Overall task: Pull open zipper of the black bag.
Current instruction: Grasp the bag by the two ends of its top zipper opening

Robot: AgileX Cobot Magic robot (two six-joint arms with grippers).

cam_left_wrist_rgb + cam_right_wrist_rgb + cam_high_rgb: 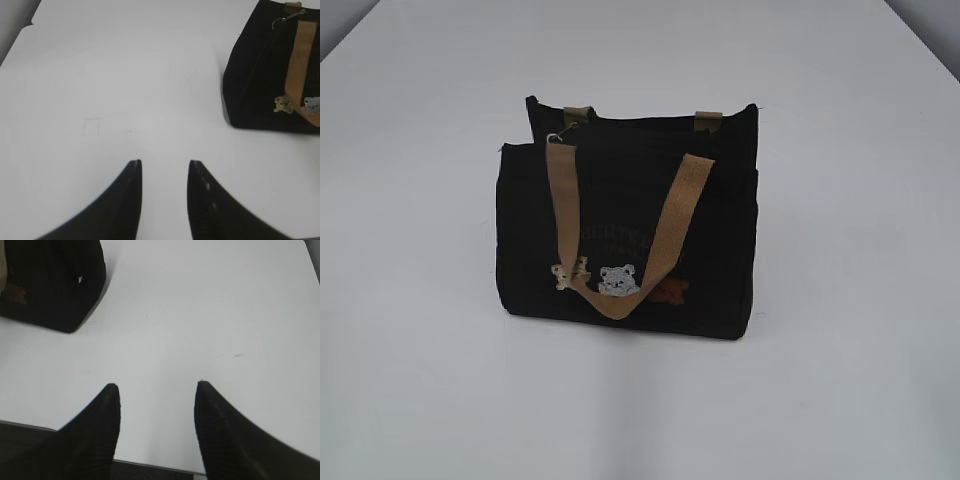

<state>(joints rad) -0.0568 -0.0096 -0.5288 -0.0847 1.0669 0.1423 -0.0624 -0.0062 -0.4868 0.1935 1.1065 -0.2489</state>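
Note:
The black bag (630, 235) stands upright mid-table, one tan handle hanging down its front over small bear figures. Its zipper (650, 122) runs along the top, with a silver ring pull (557, 137) at the left end. The left wrist view has the black bag (260, 75) at upper right with the ring pull (285, 20); my left gripper (165, 162) is open over bare table, well short of it. In the right wrist view a corner of the black bag (55, 285) fills the upper left; my right gripper (157, 386) is open and empty near the table's front edge.
The white table (840, 380) stretches around the bag on every side. Its front edge (150, 464) shows just under my right fingers. Faint pencil marks (92, 125) lie on the surface ahead of my left gripper. Neither arm appears in the exterior view.

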